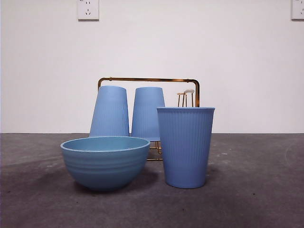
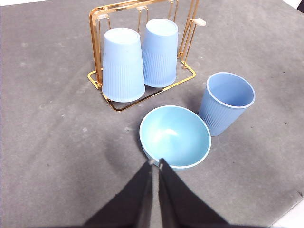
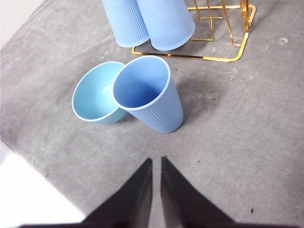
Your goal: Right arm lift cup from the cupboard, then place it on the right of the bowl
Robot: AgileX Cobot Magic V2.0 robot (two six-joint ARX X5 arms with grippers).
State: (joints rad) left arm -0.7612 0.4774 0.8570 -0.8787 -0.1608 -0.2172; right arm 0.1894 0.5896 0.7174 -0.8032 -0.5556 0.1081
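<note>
A light blue ribbed cup (image 1: 185, 146) (image 2: 226, 102) (image 3: 149, 95) stands upright, mouth up, on the grey mat just right of the teal bowl (image 1: 105, 161) (image 2: 175, 137) (image 3: 96, 93). Behind them stands the gold wire cupboard (image 1: 148, 80) (image 2: 102, 12) (image 3: 237, 50), with two more blue cups upside down on its prongs (image 1: 110, 111) (image 1: 147, 113). My right gripper (image 3: 156, 162) is shut and empty, held apart from the upright cup. My left gripper (image 2: 156, 164) is shut and empty, well clear of the bowl's rim. Neither arm shows in the front view.
A free prong with a pale cap (image 1: 188, 91) stands on the rack's right side. The mat's edge and a white surface (image 3: 28, 199) lie near my right gripper. Two wall sockets (image 1: 88, 9) sit high on the white wall.
</note>
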